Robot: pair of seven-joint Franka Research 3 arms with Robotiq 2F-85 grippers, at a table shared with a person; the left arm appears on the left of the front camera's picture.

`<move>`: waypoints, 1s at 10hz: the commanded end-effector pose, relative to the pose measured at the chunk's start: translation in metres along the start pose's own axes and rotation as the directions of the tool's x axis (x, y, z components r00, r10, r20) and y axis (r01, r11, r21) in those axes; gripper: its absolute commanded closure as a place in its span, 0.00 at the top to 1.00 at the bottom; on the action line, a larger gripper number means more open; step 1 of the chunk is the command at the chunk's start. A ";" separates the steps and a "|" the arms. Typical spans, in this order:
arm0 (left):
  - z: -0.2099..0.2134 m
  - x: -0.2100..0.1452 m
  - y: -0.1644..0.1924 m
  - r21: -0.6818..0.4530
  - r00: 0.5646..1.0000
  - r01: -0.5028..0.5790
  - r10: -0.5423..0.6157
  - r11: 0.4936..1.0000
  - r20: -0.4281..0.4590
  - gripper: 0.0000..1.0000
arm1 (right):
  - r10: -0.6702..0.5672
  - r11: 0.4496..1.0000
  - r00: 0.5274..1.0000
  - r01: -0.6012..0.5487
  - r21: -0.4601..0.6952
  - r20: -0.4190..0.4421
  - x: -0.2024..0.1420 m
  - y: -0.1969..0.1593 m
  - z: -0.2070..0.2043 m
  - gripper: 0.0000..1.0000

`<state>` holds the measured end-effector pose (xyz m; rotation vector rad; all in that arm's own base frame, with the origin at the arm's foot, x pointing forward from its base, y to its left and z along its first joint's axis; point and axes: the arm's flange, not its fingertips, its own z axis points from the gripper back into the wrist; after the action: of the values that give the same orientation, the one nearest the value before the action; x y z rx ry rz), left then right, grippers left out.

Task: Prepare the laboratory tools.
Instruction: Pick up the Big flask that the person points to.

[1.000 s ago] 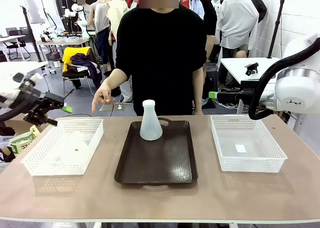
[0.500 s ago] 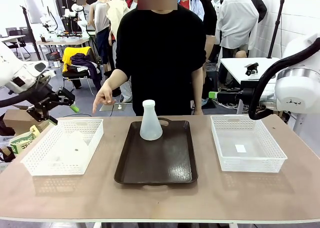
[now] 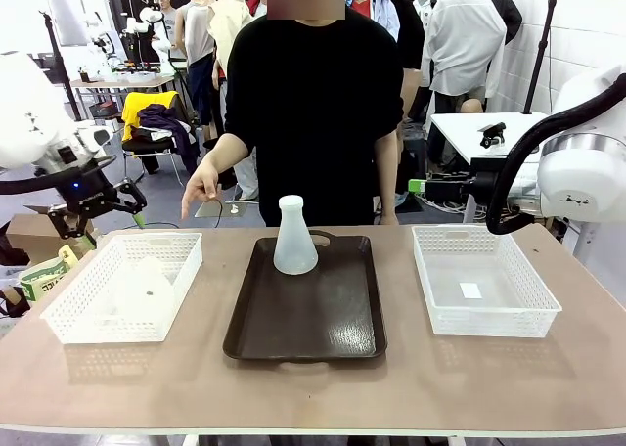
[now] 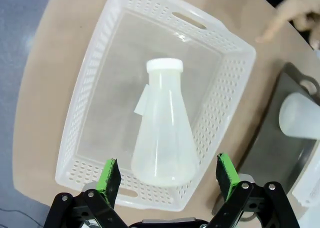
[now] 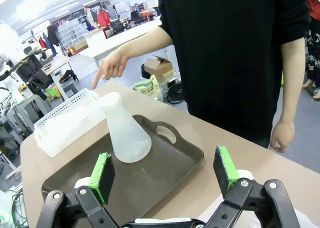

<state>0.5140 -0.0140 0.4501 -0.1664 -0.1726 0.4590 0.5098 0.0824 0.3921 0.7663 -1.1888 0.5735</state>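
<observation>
One frosted-white conical flask point(image 3: 294, 238) stands upright at the far end of the dark brown tray point(image 3: 305, 334); it is also in the right wrist view point(image 5: 124, 132). A second flask point(image 4: 163, 133) sits inside the left white mesh basket point(image 4: 98, 63), faintly seen in the front view point(image 3: 147, 285). My left gripper point(image 4: 167, 177) hangs open above that basket, green pads either side of the flask's base and well clear of it; in the front view it point(image 3: 98, 207) is behind the basket's far left corner. My right gripper point(image 5: 164, 173) stands open and holds nothing, aimed across the tray point(image 5: 172, 160).
A second white mesh basket point(image 3: 484, 314) sits at the table's right with a small white slip inside. A person in black stands at the far edge, one hand point(image 3: 202, 192) pointing down near the left basket's point(image 3: 68, 319) far corner. Bare table lies in front.
My left arm has turned its wrist, and its gripper now looks down onto the left basket. The right arm, both flasks and the person's hand are still.
</observation>
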 end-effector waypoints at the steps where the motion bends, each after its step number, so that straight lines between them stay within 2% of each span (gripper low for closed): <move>1: -0.015 0.020 -0.020 0.074 0.999 -0.047 0.047 0.996 0.008 1.00 | 0.000 1.000 1.000 0.000 -0.011 -0.007 0.000 0.001 0.000 1.00; 2: -0.031 0.024 -0.025 0.125 0.998 -0.056 0.058 0.991 -0.013 1.00 | 0.000 1.000 1.000 0.000 -0.011 -0.007 0.000 0.001 0.000 1.00; 5: -0.073 0.034 -0.036 0.184 0.997 -0.058 0.068 0.981 -0.046 1.00 | 0.000 1.000 1.000 0.000 -0.011 -0.007 0.000 0.001 0.000 1.00; 10: -0.112 0.044 -0.027 0.186 0.998 0.011 -0.001 0.982 -0.057 1.00 | 0.000 1.000 1.000 0.000 -0.011 -0.007 0.000 0.001 0.000 1.00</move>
<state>0.5804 -0.0336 0.3525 -0.0168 -0.0512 0.4921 0.5097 0.0824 0.3921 0.7661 -1.1889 0.5735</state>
